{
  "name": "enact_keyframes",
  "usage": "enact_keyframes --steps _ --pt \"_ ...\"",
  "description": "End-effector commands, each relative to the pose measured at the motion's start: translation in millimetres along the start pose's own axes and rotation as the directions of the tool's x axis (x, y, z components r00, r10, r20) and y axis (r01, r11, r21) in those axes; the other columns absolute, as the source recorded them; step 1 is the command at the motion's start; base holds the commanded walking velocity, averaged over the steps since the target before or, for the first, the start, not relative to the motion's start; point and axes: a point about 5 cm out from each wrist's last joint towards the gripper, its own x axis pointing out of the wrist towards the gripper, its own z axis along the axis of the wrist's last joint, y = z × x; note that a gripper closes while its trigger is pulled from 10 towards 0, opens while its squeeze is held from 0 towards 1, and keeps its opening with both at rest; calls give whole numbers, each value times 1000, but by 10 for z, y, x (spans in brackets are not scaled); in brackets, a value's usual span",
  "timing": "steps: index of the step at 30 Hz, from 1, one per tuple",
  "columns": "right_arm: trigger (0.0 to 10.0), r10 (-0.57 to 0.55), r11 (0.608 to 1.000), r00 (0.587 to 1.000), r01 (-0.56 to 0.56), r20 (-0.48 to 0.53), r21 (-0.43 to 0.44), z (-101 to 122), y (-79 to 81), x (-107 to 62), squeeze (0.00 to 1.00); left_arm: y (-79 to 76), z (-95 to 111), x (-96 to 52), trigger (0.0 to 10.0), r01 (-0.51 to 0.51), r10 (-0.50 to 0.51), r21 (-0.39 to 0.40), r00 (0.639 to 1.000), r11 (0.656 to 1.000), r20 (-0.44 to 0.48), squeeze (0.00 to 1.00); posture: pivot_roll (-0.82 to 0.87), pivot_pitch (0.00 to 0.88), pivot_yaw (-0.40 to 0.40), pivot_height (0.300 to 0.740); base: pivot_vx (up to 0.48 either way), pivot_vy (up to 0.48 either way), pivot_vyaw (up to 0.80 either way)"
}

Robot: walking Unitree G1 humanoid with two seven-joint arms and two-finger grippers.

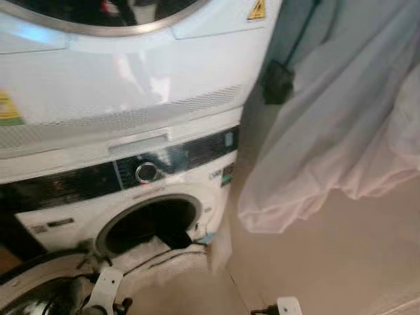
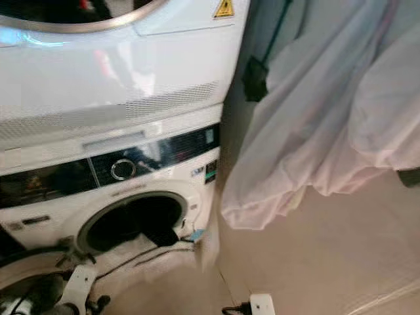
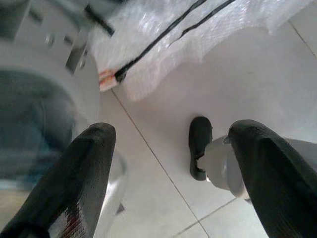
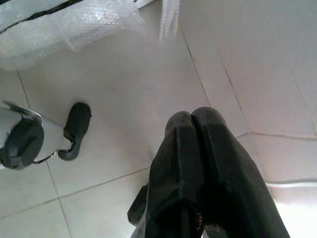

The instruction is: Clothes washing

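Observation:
The white washing machine (image 1: 203,190) stands under a stacked dryer (image 1: 131,72). Its round door (image 1: 33,292) hangs open at the lower left, and the drum opening (image 1: 147,223) is dark. A dark item (image 1: 176,239) lies at the drum's mouth. A sheet of bubble wrap (image 1: 170,259) with black cables drapes from the opening to the floor. My left gripper (image 3: 171,134) hangs low beside the open door, pointing at the floor, open with nothing between its fingers. My right gripper (image 4: 192,116) hangs over bare tiles, shut on nothing.
A pale sheer curtain (image 1: 341,118) hangs at the right, close to the machine's side. A black plug (image 1: 277,82) sits on the wall behind it. My black foot (image 3: 199,146) stands on the light tiled floor (image 4: 148,99) below the grippers.

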Motion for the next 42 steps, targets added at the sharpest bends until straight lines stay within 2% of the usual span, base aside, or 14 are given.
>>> enact_keyframes --steps 1,21,29,30,33,38,42 --pt "10000 -4 1000 1000 4 -4 2 -5 -17 -2 0 -17 -22 0 10000 3 -3 4 1000 1000 -18 0 191 0 -134 740 0 0 800" --pt "10000 5 1000 1000 -5 -3 13 -5 4 0 0 2 -27 -2 10000 -2 2 13 1000 1000 -24 0 190 0 -121 740 0 0 800" --pt "10000 6 999 1000 -6 -8 33 -18 2 -3 0 3 -56 -5 10000 -19 18 -19 999 1000 -43 0 183 0 -121 740 0 0 0" --pt "10000 5 1000 1000 -4 -13 31 -23 -2 -4 0 8 -75 -7 10000 -40 38 -47 998 998 -54 0 184 0 -124 740 0 0 0" --pt "10000 -1 999 1000 1 -13 46 -26 4 -3 0 17 -92 -11 10000 -54 50 -67 997 996 -63 0 189 0 -115 740 0 0 0" --pt "10000 1 998 1000 0 -14 56 -39 49 -1 0 46 -76 -16 10000 -30 30 -1 998 1000 -51 0 179 0 -80 740 0 0 0" --pt "10000 1 997 1000 0 -15 76 -53 91 -1 0 83 -88 -25 10000 -39 39 9 998 999 -53 0 169 0 -51 740 0 0 0"
